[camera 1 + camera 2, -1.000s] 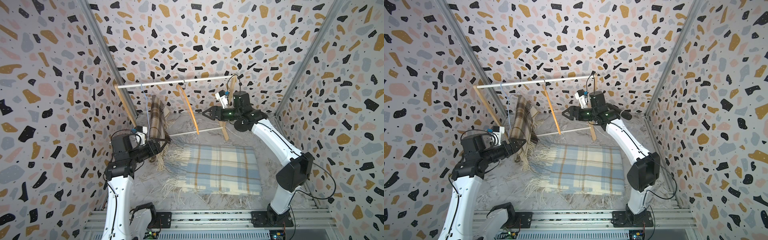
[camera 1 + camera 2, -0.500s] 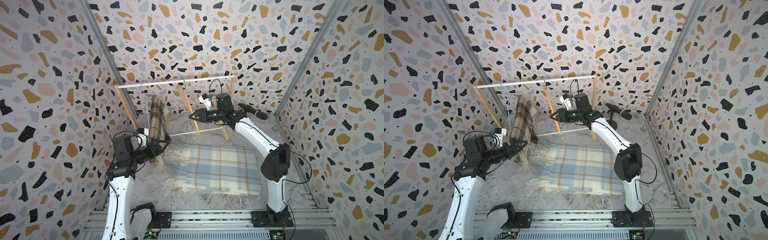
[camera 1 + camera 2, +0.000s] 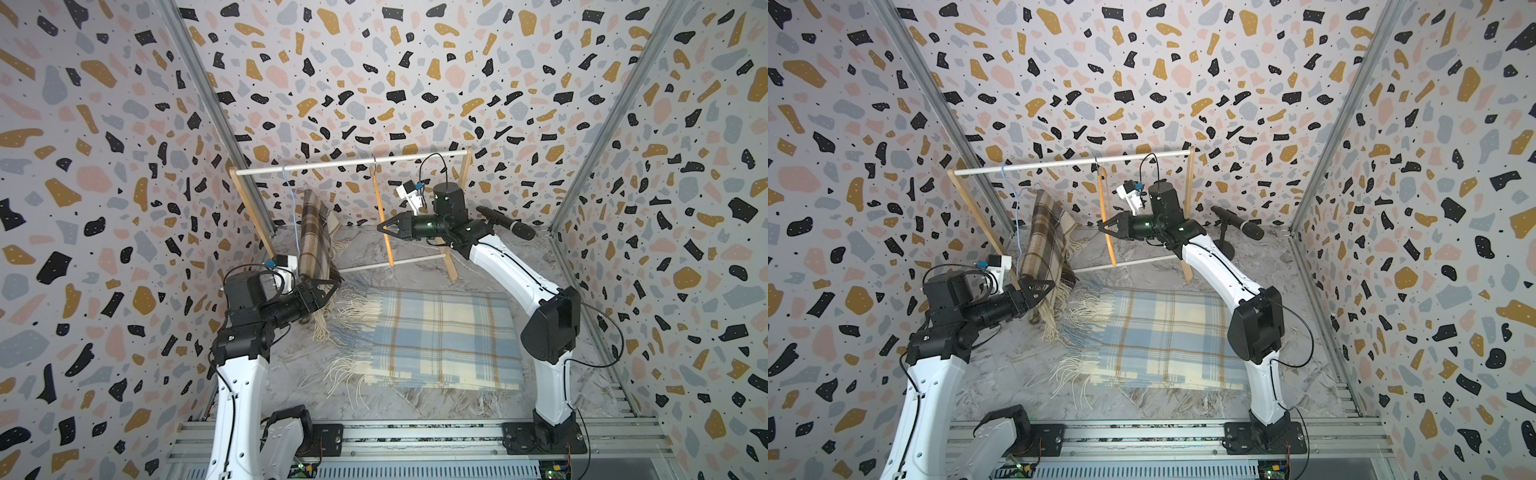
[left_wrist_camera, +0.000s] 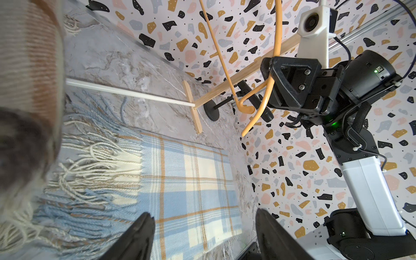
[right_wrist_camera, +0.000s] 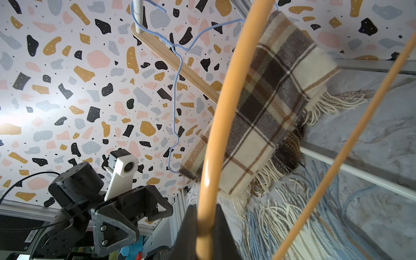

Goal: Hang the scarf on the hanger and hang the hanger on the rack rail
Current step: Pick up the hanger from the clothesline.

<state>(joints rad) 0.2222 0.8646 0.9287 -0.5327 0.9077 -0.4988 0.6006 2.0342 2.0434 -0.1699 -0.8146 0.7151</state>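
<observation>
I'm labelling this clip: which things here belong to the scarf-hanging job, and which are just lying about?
Job: blue plaid scarf, orange hanger, right gripper shut on it, open left gripper.
Lying about: brown scarf on blue wire hanger, microphone.

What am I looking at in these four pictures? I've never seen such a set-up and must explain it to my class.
Two white-and-black robot arms, left and right, stand at the near edge of a marble-patterned table inside speckled walls. Two pictures come from a twin camera overhead; two from small cameras on the arms' wrists. A blue-and-cream checked scarf lies flat on the table. Behind it stands a wooden rack with a white rail. From the rail hang a blue wire hanger carrying a brown checked scarf, and a bare orange hanger. The right arm's fingers are shut on the orange hanger; the left arm's fingers are open and empty, beside the brown scarf.
</observation>
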